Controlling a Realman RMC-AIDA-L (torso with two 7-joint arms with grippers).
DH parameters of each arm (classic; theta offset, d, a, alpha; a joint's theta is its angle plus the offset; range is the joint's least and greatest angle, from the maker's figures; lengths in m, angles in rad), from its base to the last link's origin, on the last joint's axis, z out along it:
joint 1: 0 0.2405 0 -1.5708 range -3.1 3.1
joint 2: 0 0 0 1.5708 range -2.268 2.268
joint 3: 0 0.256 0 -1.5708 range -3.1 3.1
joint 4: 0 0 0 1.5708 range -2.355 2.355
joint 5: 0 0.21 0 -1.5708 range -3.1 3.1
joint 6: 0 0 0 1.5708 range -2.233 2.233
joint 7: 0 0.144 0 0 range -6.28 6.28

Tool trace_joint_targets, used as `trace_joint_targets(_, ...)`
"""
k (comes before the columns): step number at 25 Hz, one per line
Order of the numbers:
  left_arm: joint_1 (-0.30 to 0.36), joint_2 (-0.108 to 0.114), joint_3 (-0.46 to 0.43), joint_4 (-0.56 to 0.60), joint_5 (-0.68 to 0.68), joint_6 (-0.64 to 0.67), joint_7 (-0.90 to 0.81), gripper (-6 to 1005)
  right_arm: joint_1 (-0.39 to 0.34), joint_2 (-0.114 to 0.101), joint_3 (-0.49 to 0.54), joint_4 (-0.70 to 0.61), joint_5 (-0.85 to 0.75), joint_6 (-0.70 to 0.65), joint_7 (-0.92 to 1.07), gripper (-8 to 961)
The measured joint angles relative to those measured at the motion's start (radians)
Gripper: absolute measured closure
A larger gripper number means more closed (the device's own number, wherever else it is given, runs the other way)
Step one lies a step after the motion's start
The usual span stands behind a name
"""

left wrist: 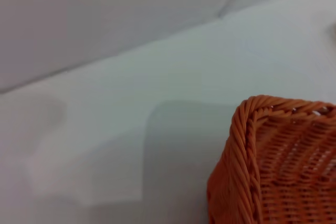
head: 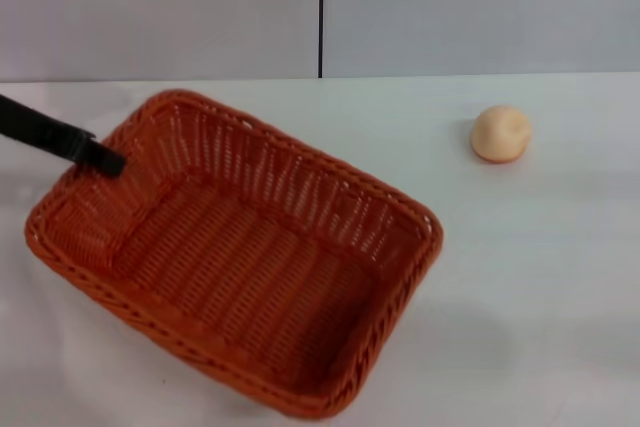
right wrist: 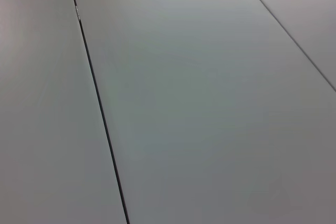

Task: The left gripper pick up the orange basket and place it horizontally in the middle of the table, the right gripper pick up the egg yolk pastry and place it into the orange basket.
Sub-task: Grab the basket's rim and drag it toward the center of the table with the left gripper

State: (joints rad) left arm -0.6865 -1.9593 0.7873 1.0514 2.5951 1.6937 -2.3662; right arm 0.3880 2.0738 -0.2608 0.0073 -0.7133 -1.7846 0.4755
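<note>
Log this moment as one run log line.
left claw at basket far-left rim | basket skewed on table | pastry on table, outside basket | right claw not in view

grey wall panels, dark vertical seam

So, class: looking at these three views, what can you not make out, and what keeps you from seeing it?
- Left gripper, head view: only one black finger shows at the orange basket rim; open or shut is unclear.
- Orange basket, left wrist view: cut off by the frame edge, one corner shows.
- Right gripper: outside every view.
- Egg yolk pastry: surface detail too small.
</note>
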Motion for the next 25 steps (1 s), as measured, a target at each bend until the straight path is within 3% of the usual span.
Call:
trace_joint_targets(9, -0.003, 0.017, -0.245, 0.059, -0.01, 0.116, -0.155, 814, 0.003, -0.002, 0.006, -0.024, 0.0, 0.007, 0.0, 274)
trace_joint_targets(16, 0.026, 0.012, -0.272, 0.077, -0.049, 0.16, -0.22, 801, 0.012, -0.003, 0.015, -0.052, 0.0, 0.055, 0.0, 274)
trace_joint_targets(20, 0.07, -0.012, -0.28, 0.108, -0.081, 0.135, -0.268, 794, 0.021, -0.004, 0.017, -0.054, 0.0, 0.063, 0.0, 273)
trace_joint_targets(25, 0.141, -0.072, -0.334, 0.164, -0.144, 0.083, -0.3, 785, 0.028, -0.005, 0.028, -0.055, 0.0, 0.079, 0.0, 273)
